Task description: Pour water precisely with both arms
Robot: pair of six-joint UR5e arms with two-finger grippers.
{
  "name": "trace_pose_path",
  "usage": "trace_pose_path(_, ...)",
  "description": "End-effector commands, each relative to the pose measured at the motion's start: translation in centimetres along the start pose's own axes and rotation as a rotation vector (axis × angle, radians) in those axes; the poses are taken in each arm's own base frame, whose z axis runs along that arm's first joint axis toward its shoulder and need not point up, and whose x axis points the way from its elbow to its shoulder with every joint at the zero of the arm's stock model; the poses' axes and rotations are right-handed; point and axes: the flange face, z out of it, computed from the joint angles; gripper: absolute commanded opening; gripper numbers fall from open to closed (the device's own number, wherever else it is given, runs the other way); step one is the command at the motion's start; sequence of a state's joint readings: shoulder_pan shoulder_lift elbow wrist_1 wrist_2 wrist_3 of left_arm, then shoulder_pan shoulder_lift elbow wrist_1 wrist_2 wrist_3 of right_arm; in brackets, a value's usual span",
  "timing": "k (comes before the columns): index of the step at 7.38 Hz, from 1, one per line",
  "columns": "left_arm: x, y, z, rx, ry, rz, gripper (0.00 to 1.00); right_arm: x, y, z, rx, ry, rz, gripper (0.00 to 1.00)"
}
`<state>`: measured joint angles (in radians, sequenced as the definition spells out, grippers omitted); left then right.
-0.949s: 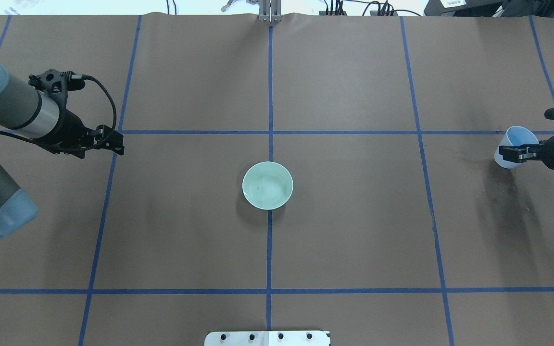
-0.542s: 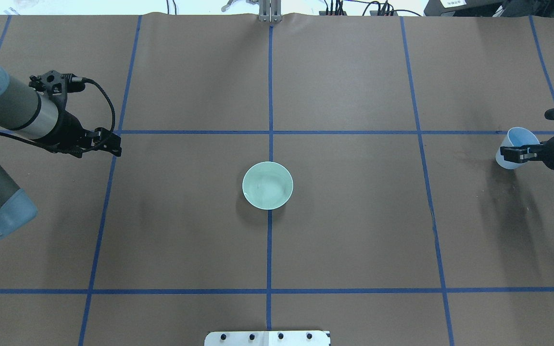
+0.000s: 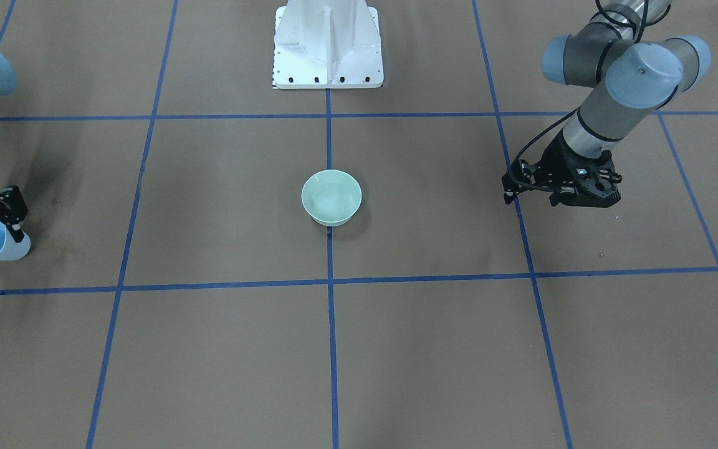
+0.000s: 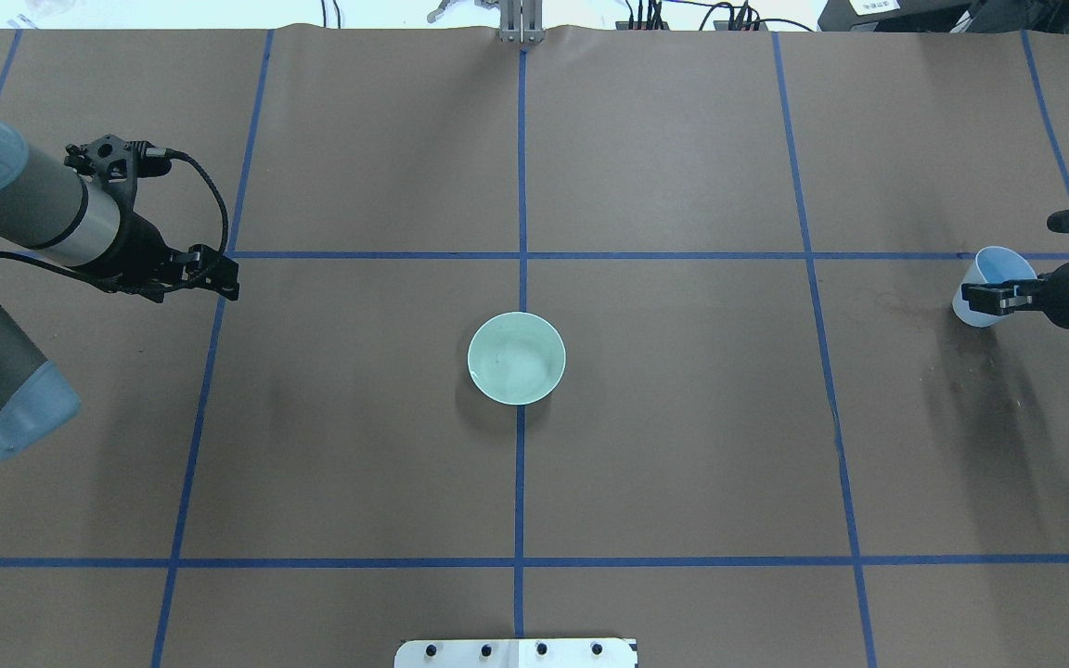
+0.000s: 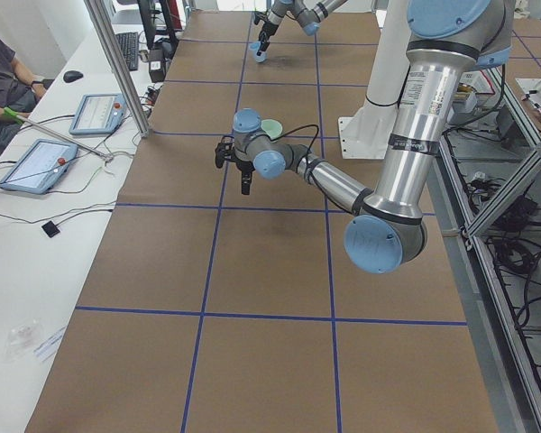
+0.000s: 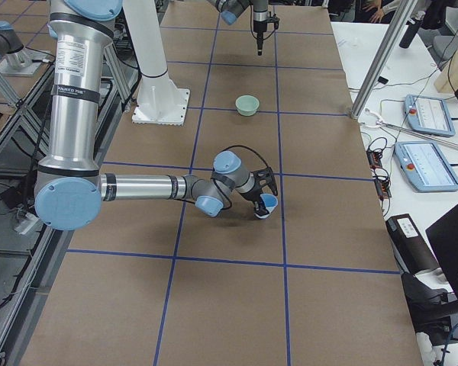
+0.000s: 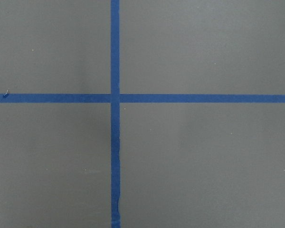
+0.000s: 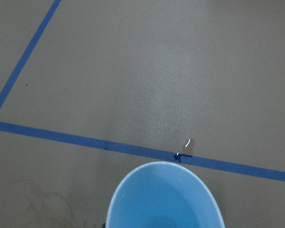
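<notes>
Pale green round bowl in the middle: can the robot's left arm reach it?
Probably yes. Only brown paper with blue tape lines lies between the left gripper and the pale green round bowl, and the left arm looks far from fully stretched.

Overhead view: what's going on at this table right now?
The right gripper is shut on a light-blue cup, held tilted near the right edge of the table, far from the mint-green bowl at the centre. The left gripper hangs empty above a blue tape crossing on the left side. No pouring is under way; what the cup contains can't be told.
</notes>
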<state>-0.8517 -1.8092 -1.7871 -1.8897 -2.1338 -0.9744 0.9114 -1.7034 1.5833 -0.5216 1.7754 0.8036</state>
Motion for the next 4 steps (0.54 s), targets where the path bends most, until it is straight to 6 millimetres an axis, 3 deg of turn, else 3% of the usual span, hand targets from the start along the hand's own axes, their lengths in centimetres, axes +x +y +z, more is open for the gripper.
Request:
trace_pose_path(1, 0.31, -0.1, -0.11, 0.002, 0.004, 0.004, 1.0, 0.61, 0.25, 1.16, 0.057, -0.056, -0.015, 0.44)
trace_pose_path(3, 0.5, -0.11, -0.27, 0.005, 0.007, 0.006, 1.0, 1.11, 0.62, 1.27, 0.072, -0.067, 0.008, 0.49)
trace_pose_path(4, 0.5, -0.09, -0.27, 0.003, 0.008, 0.006, 1.0, 1.43, 0.85, 1.55, 0.069, -0.064, 0.009, 0.63)
